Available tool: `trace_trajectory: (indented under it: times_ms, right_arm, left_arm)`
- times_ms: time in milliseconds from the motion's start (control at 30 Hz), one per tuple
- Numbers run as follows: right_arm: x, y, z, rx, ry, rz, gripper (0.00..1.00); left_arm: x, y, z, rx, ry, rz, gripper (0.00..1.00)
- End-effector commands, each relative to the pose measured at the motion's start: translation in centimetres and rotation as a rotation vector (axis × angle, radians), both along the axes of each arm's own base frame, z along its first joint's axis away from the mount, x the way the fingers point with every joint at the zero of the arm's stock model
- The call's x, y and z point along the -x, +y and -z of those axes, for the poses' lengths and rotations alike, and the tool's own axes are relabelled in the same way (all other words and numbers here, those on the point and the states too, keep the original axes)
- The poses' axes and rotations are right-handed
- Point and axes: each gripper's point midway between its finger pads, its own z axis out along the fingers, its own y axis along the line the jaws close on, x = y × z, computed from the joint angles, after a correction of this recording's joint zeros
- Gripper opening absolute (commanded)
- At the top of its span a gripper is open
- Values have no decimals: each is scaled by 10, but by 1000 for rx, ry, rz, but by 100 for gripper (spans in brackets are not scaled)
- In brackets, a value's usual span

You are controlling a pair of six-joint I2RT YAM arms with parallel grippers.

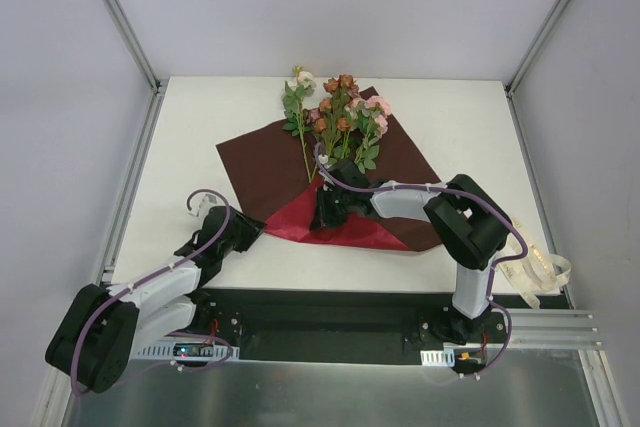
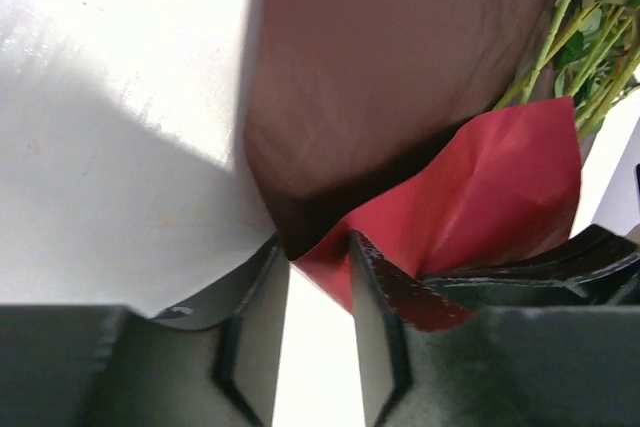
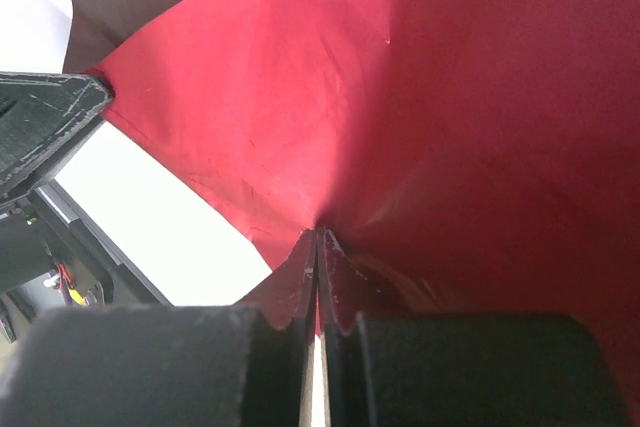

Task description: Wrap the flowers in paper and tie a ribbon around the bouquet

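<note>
Pinching the paper [image 3: 350,97] tight in our right gripper [image 3: 318,239], we hold our left gripper [image 2: 315,252] with jaws narrowly apart around the sheet's folded corner, the flowers [image 1: 338,112] lying on it

The paper [image 1: 265,162] looks thin and matt, faintly creased, with a glossier bright red underside. The table [image 1: 200,117] is matt white. The right gripper [image 3: 318,242] has scuffed matt black plastic fingers [image 3: 345,287].
</note>
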Motion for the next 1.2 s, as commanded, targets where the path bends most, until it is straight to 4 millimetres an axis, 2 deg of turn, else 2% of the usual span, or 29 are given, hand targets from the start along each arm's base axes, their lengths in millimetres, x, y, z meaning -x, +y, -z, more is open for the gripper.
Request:
trace_trajectory:
  times_ms: [0, 67, 100, 133, 200, 233, 267, 333, 533, 733, 867, 1067, 1167]
  right_arm:
    - [-1, 3, -3, -13, 2, -10, 1]
    - [0, 3, -2, -16, 6, -11, 1]
    - [0, 3, -2, -14, 6, -10, 1]
    - [-1, 3, -2, -14, 6, -8, 1]
    - [-1, 3, -1, -16, 12, -6, 1]
    - [0, 4, -1, -22, 17, -6, 1]
    - [1, 5, -2, -25, 19, -7, 1]
    - [1, 5, -1, -27, 22, -1, 1]
    - [2, 5, -6, -49, 35, 7, 1]
    - [-3, 0, -17, -81, 35, 32, 1]
    - [-6, -3, -18, -87, 38, 39, 1]
    - [-10, -7, -27, -121, 40, 64, 1]
    - [-12, -16, -34, -128, 32, 90, 1]
  left_arm:
    - [-4, 1, -3, 16, -75, 3, 25]
    - [-7, -2, -13, 4, -118, 41, 17]
    - [-9, -4, -17, -10, -138, 65, 9]
    - [-15, -8, -29, -48, -185, 114, 6]
    - [-16, -14, -37, -76, -210, 174, 1]
    - [-21, -19, -49, -106, -249, 218, 0]
    - [-21, -21, -50, -127, -246, 246, 0]
    - [-24, -35, -67, -161, -303, 322, 0]
    - [-21, -81, -92, -219, -355, 502, 0]
    - [-27, -100, -107, -250, -392, 548, 0]
    - [-21, -130, -112, -201, -397, 684, 0]
    - [-20, -157, -101, -145, -354, 755, 0]
    - [-20, -166, -97, -108, -342, 778, 0]
